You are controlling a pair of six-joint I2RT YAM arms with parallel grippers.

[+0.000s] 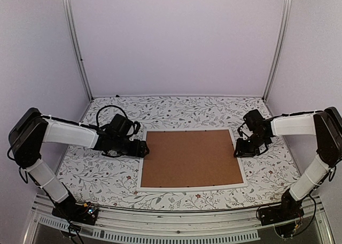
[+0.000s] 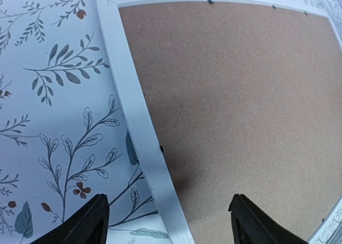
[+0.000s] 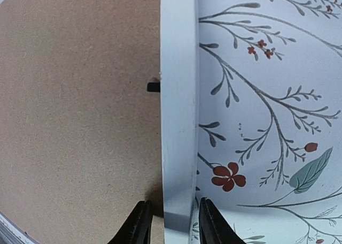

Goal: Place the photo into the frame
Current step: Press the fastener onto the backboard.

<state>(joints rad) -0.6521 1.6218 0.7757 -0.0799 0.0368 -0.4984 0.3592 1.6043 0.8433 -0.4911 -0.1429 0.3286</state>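
Top view: the frame [image 1: 192,188] lies flat mid-table, a brown backing board [image 1: 192,157] filling it; the photo is not visible.
Left wrist: left gripper [image 2: 168,214] gapes wide astride the left rail, holding nothing.
Right wrist: right gripper [image 3: 173,217] flanks the right rail closely; contact unclear.
Likely light, rigid, pane fragile; grasp rails. The floral table [image 1: 107,174] leaves room all round.
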